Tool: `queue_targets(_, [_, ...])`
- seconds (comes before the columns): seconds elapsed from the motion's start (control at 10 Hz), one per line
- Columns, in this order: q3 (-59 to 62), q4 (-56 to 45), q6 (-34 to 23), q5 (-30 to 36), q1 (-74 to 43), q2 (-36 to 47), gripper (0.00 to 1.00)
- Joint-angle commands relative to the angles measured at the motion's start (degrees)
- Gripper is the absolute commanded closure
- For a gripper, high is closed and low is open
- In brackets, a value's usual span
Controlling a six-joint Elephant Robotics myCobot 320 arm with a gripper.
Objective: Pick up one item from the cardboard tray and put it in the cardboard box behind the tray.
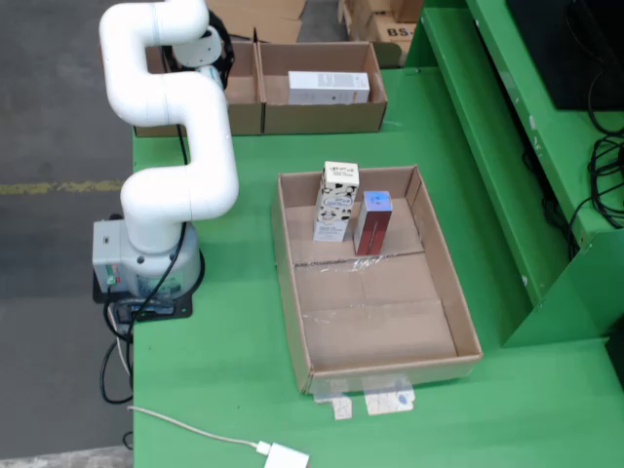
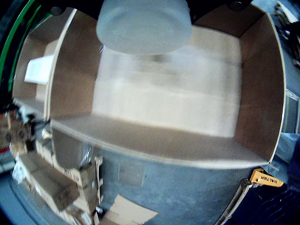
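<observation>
An open cardboard tray (image 1: 444, 292) lies mid-table in the fixed view. Two items stand upright at its far end: a cow-patterned carton (image 1: 335, 200) and, just right of it, a red box with a blue top (image 1: 373, 222). Behind the tray stand two joined cardboard boxes. The right box (image 1: 322, 117) holds a white carton (image 1: 329, 87). My gripper (image 1: 210, 60) hangs over the left box (image 1: 244, 97). In the gripper view it shows as a round pale suction cup (image 2: 143, 21) carrying nothing, above that box's bare floor (image 2: 164, 101). The white carton (image 2: 40, 70) shows at the left.
The white arm's base (image 1: 146, 263) stands at the table's left edge. A white cable and adapter (image 1: 285, 456) lie at the front. A green shelf frame (image 1: 526, 146) rises along the right, with black cables (image 1: 604, 185). Tape scraps (image 1: 375, 402) lie before the tray.
</observation>
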Motion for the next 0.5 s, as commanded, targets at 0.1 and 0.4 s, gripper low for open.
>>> queue_targets(0.1, [7.5,44.8,-12.2,-25.4,1.1,-10.3,1.00])
queue_targets(0.4, [7.5,44.8,-12.5,-25.4,0.4,-10.7,1.00])
